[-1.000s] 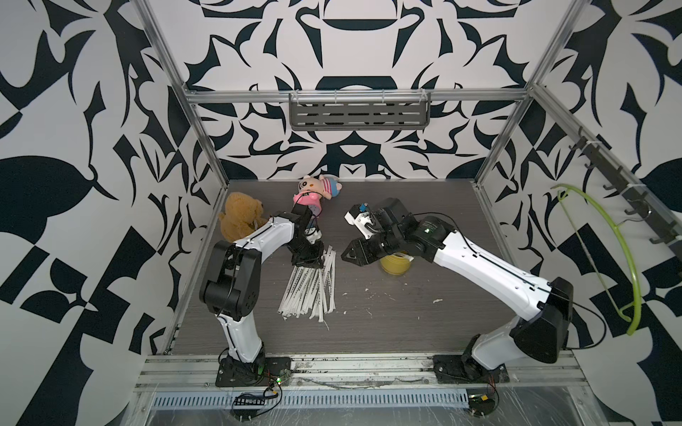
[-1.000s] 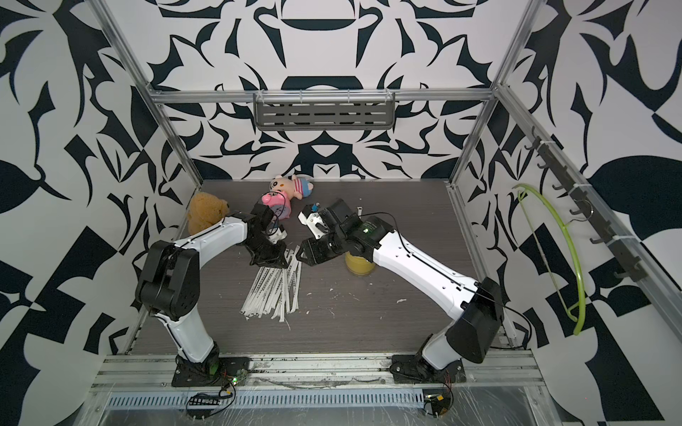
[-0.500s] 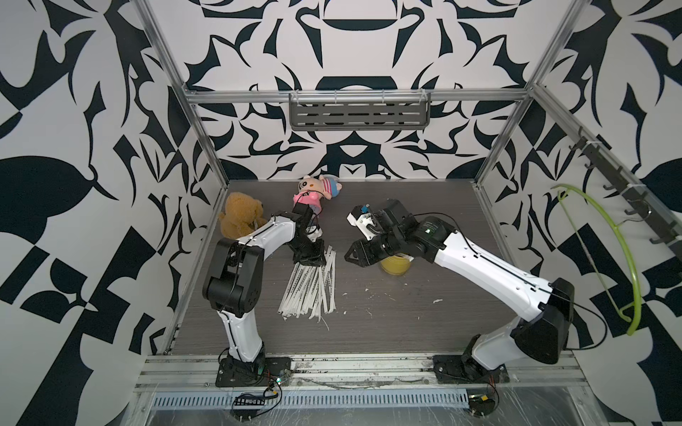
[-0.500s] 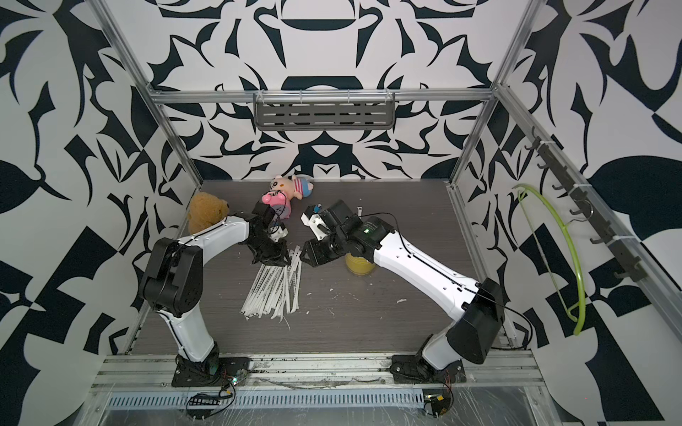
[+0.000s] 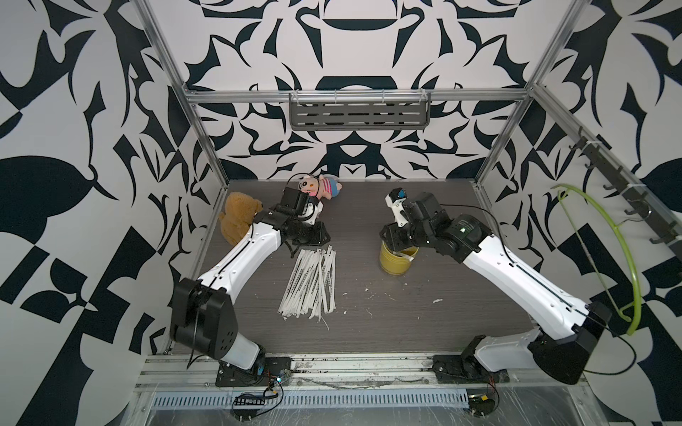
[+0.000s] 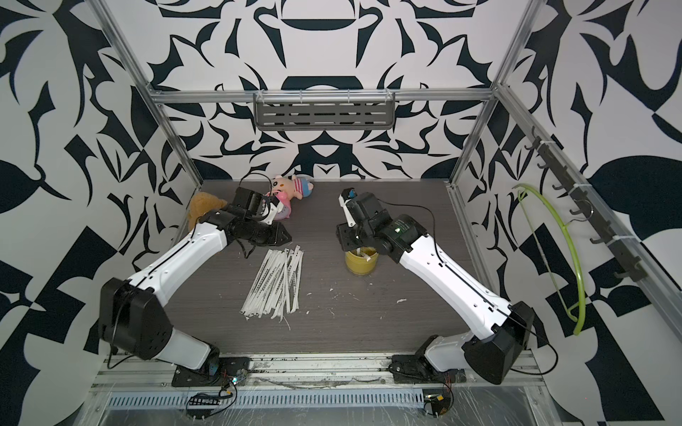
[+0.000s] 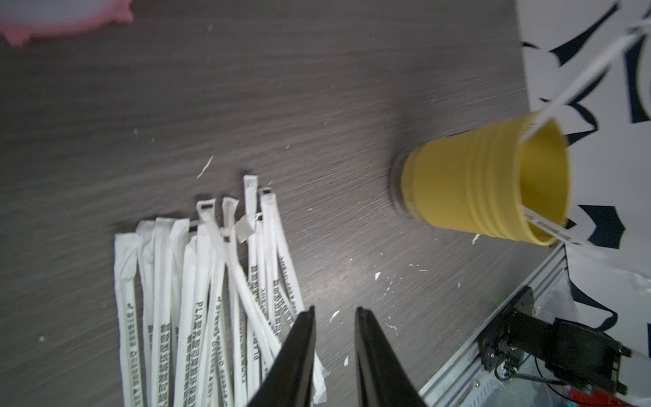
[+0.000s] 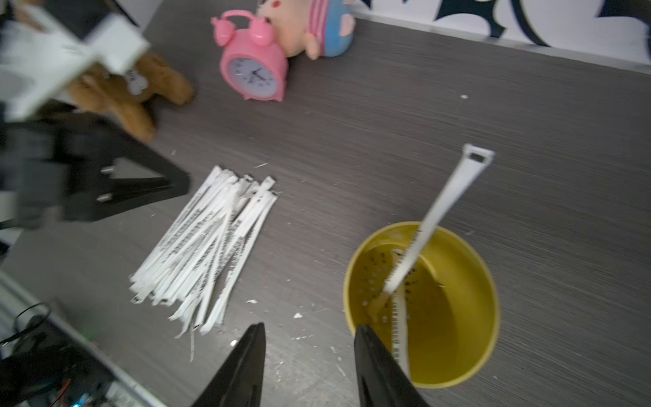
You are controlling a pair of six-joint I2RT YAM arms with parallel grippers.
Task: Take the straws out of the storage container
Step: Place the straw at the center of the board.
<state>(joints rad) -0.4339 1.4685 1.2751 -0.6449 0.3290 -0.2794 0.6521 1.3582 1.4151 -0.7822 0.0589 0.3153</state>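
Left claw (image 7: 335, 308), right claw (image 8: 310, 325) parted, seemingly empty.

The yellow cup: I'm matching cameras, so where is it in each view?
A top view: yellow cup mid-table, right of the straw pile.
A top view: cup, same spot.
Left wrist: cup beyond the pile, seen side-on.
Right wrist: cup beside the pile, mouth showing.
Shared landmark: the straw pile.

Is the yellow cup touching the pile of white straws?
Apart. The right wrist view shows bare dark wooden table between the round yellow plastic cup and the pile of white paper-wrapped straws.
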